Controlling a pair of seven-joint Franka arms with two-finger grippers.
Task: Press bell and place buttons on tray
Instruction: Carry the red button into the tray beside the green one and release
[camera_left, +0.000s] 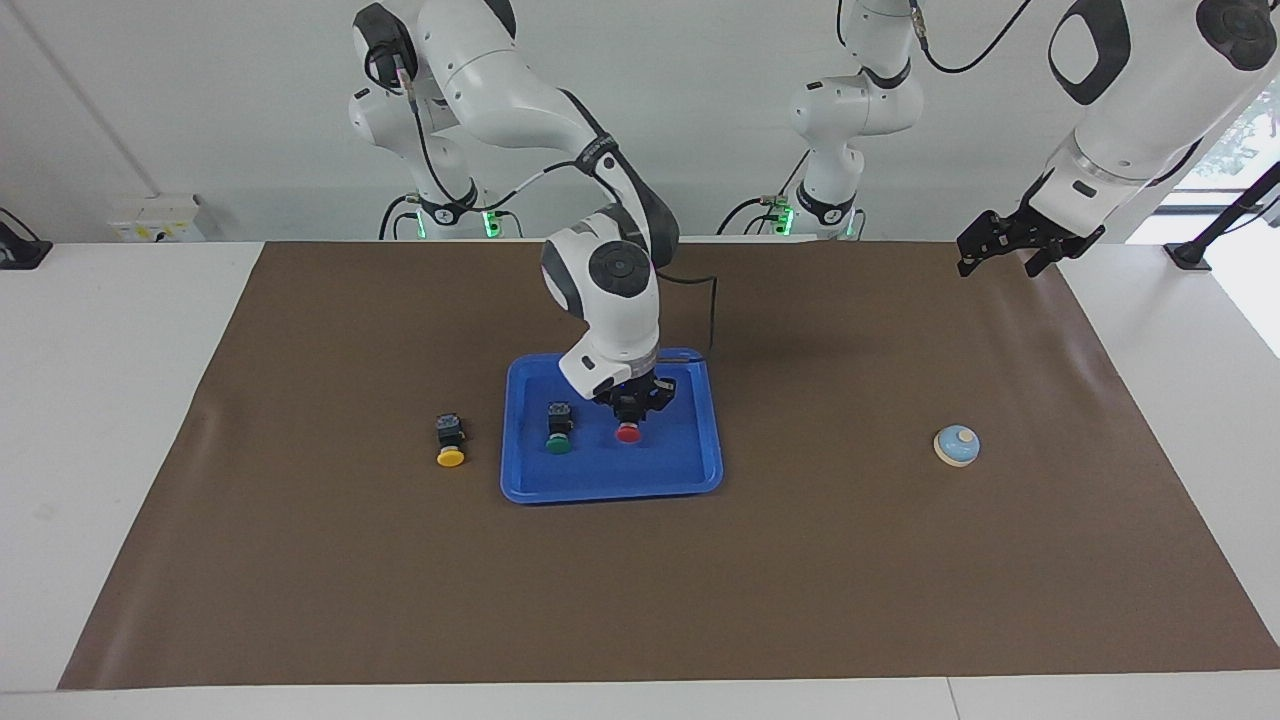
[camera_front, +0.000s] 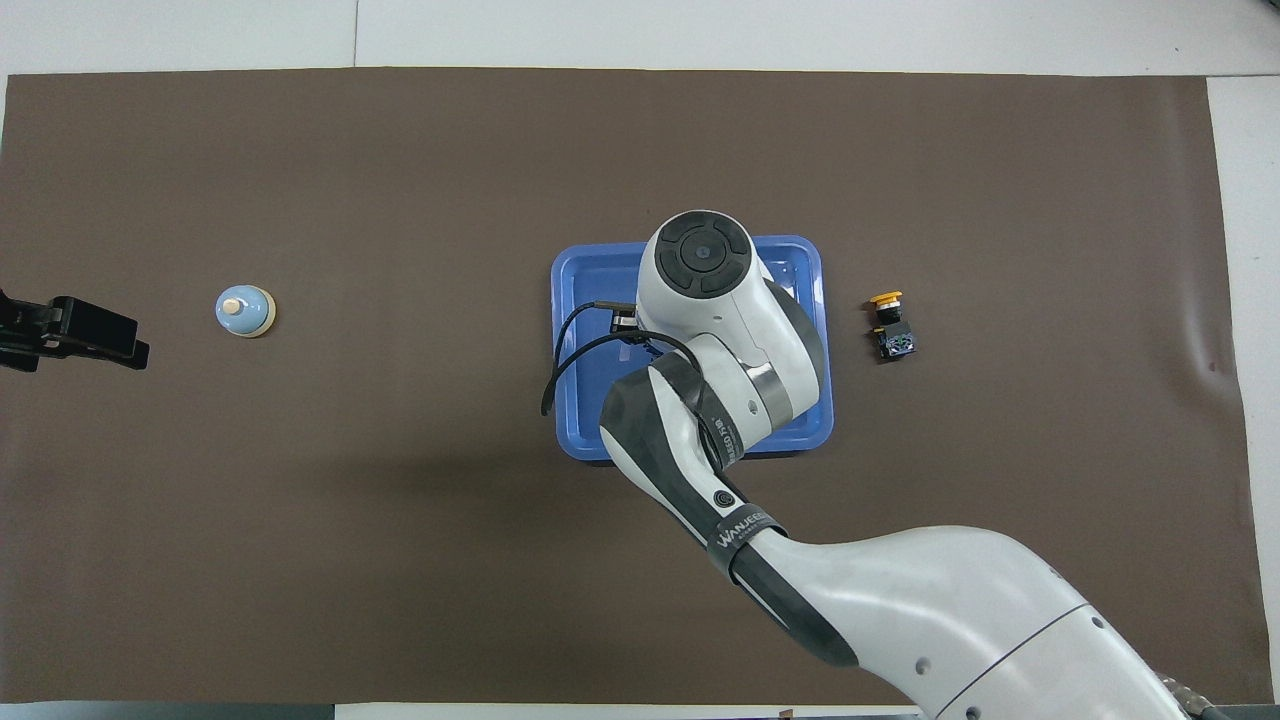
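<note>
Gripping: right gripper (camera_left: 629, 415) is over the tray (camera_left: 690, 470), fingers pressed onto the black body of the red button (camera_left: 628, 433), cap pointing away from the robots; whether that button touches the tray floor cannot be told.
Right arm: reaches from its base to the tray; in the overhead view it hides the gripper and both buttons in the tray.
Writing: a dark band on the right arm's forearm (camera_front: 745, 520) carries white lettering that looks like "WANJEEFA"; not fully legible.
Green button (camera_left: 559, 427): lies in the tray, just beside the red one, toward the right arm's end.
Yellow button (camera_left: 451, 441): on the brown mat (camera_left: 300, 560) beside the tray, toward the right arm's end, apart from the rim.
Bell (camera_left: 957, 446): upright on the mat, well apart from the tray, toward the left arm's end.
Left gripper (camera_left: 1010, 245): waits in the air over the middle of the mat's short edge at the left arm's end, fingers spread, holding nothing.
</note>
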